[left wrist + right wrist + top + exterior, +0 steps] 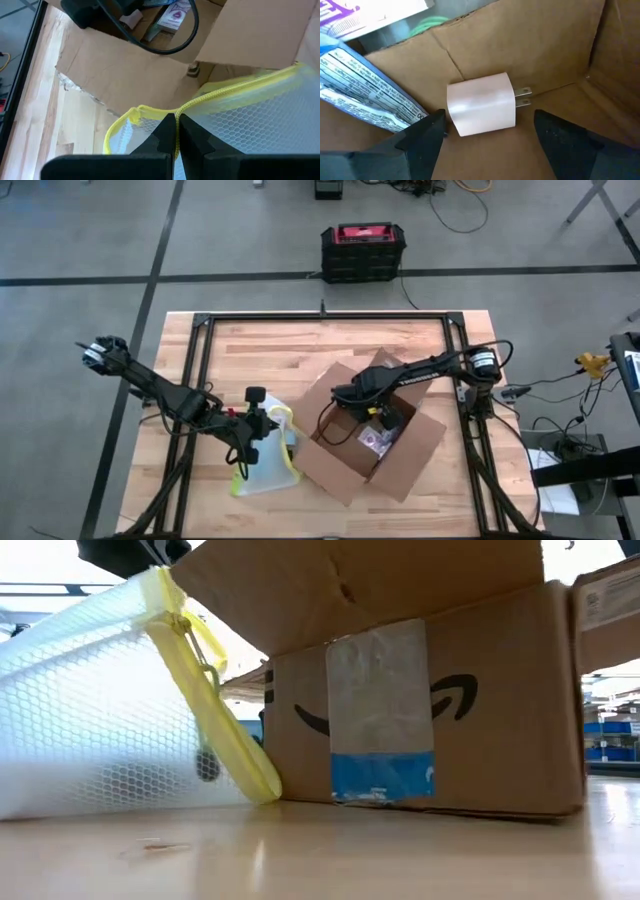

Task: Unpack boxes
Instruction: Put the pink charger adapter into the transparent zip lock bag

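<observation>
One clear mesh-patterned plastic pouch (265, 460) with a yellow zipper edge lies at the near edge of the wooden table (260, 350), left of centre. In the low view its honeycomb texture fills the left side, and its yellow edge leans against the box wall. The left gripper (176, 131) is closed on the pouch's yellow zipper edge; in the left wrist view its two dark fingers meet with the yellow band pinched between them.

Just beside the pouch, right of centre, stands one brown corrugated cardboard box (372, 442), flaps open, turned at an angle to the table edges. Its near wall carries a black curved printed mark and a strip of clear tape with a blue patch at the bottom. A white label shows at the right edge of the low view, cut off.

The right gripper (487, 132) reaches down inside the box, fingers spread wide on either side of one white wall charger (482, 103). It is a rounded block with two metal prongs, lying on the cardboard floor; contact cannot be confirmed. Beside it lie a printed blue-and-white packet (365, 95), partly cut off, and a white carton with purple print, mostly hidden.

Beyond the table, on the grey floor, sits one black and red case (364, 252).
</observation>
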Controlling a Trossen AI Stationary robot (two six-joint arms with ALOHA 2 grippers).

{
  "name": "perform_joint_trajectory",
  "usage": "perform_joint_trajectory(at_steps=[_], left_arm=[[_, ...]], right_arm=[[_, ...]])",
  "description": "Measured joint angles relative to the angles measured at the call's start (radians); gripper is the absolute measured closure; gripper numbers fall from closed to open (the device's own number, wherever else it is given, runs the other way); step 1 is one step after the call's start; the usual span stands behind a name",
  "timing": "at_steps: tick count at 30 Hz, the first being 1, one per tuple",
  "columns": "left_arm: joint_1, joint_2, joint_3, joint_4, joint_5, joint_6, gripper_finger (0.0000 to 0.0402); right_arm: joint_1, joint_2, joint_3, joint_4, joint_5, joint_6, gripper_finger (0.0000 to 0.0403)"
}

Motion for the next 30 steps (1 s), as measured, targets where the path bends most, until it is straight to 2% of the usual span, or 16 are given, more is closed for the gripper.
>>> perform_joint_trajectory(at_steps=[9,20,25,30], left_arm=[[0.0,0.0,0.0,0.0,-0.005,-0.008,0.0401],[0.0,0.0,0.0,0.001,-0.006,-0.034,0.0401],[0.0,0.0,0.0,0.001,-0.029,-0.034,0.0401],[0.001,0.0,0.0,0.002,-0.03,-0.034,0.0401]], right_arm=[[0.096,-0.06,0.02,-0.004,0.072,-0.091,0.013],[0.097,-0.06,-0.103,0.069,0.101,-0.159,0.0155],[0.091,-0.063,-0.138,0.142,0.115,-0.174,0.0168],[0.092,-0.066,-0.142,0.135,0.142,-0.161,0.017]])
